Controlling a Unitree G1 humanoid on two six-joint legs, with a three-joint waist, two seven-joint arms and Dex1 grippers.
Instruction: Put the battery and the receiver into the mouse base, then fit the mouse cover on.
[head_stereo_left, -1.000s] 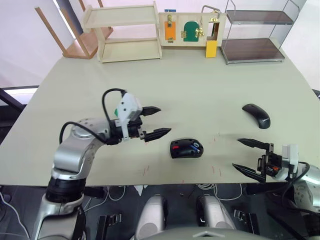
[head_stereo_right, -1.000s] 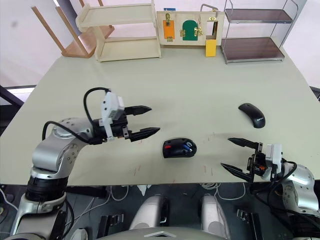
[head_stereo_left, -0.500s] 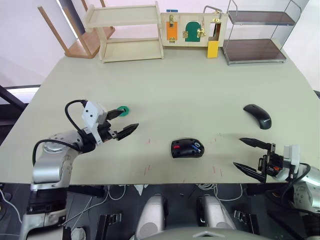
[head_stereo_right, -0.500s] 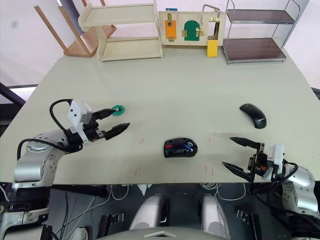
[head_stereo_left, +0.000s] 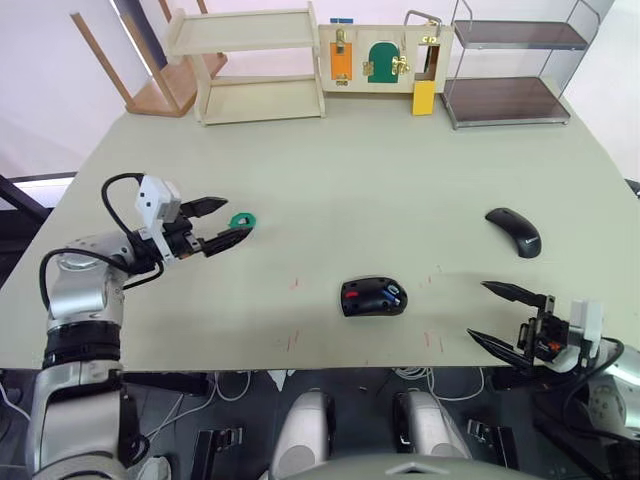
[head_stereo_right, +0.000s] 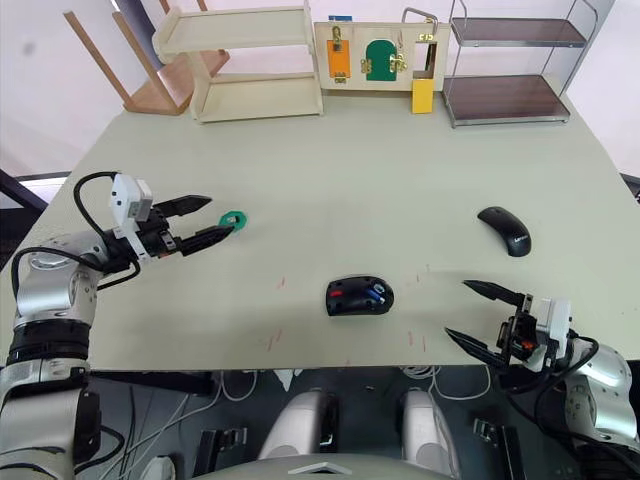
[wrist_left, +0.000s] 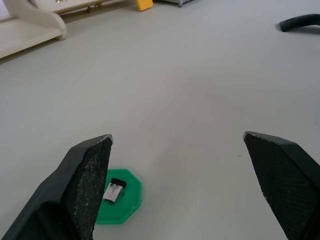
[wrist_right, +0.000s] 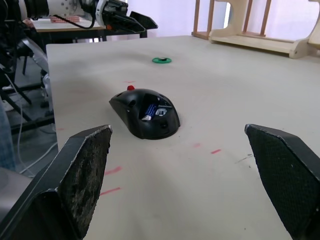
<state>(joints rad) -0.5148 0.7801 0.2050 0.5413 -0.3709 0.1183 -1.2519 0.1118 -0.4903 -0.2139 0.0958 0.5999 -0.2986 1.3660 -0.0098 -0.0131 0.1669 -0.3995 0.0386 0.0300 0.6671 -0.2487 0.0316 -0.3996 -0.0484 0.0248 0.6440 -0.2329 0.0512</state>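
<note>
Two black-fingered grippers were out over the pale green table (head_stereo_left: 400, 160), and both had their fingers spread wide with nothing between them. The left gripper (head_stereo_left: 222, 222) hung low at the table's left side, its tips just beside a flat green disc (head_stereo_left: 241, 220). On that disc lay the receiver (wrist_left: 115, 190), a tiny dark stub with a pale end. The right gripper (head_stereo_left: 500, 315) sat near the front edge on the right, well apart from everything.

Near the front middle of the table rested the mouse base (head_stereo_left: 373, 297), a black oval shell with red parts and a hollow inside. The battery (wrist_right: 152, 110), a small blue cylinder, was already lying in that hollow. The mouse cover (head_stereo_left: 513, 231), a smooth curved all-black shell, lay by itself farther back on the right.

Along the far edge stood a pale wooden shelf (head_stereo_left: 250, 65), a small board with coloured little doors (head_stereo_left: 385, 58), and a wire rack with dark shelves (head_stereo_left: 505, 70).
</note>
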